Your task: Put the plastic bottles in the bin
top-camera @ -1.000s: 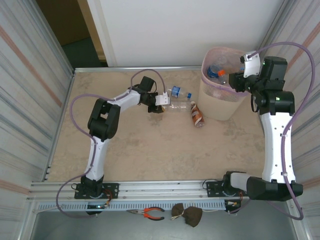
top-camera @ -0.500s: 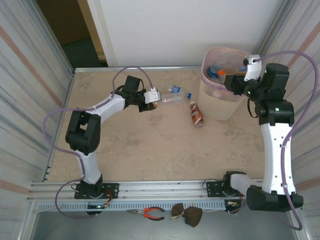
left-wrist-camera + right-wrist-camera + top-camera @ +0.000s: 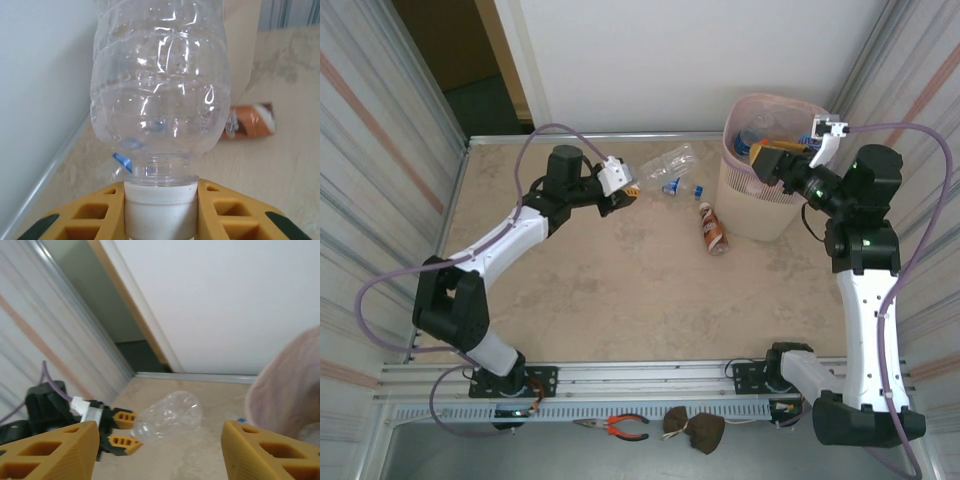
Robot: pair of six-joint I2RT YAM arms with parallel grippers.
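My left gripper (image 3: 627, 190) (image 3: 161, 212) is shut on the white cap of a clear plastic bottle (image 3: 665, 163) (image 3: 160, 85), which it holds off the table, body pointing toward the bin (image 3: 752, 205) (image 3: 243, 40). A second clear bottle with a blue cap (image 3: 682, 187) lies under it. A brown bottle (image 3: 713, 228) (image 3: 249, 122) lies beside the pink bin. Several bottles (image 3: 755, 142) lie inside the bin. My right gripper (image 3: 770, 160) (image 3: 160, 455) hangs open over the bin's rim (image 3: 290, 385), with nothing between its fingers, facing the held bottle (image 3: 167, 417).
Corrugated walls close in both sides, and a white wall (image 3: 670, 60) stands behind the table. Red-handled pliers (image 3: 620, 427) and a brown lump (image 3: 698, 430) lie in front of the near rail. Bare tabletop (image 3: 620, 290) spreads between the arms.
My left arm has lifted the clear bottle off the table and drawn back to the left. The right gripper has opened above the bin.
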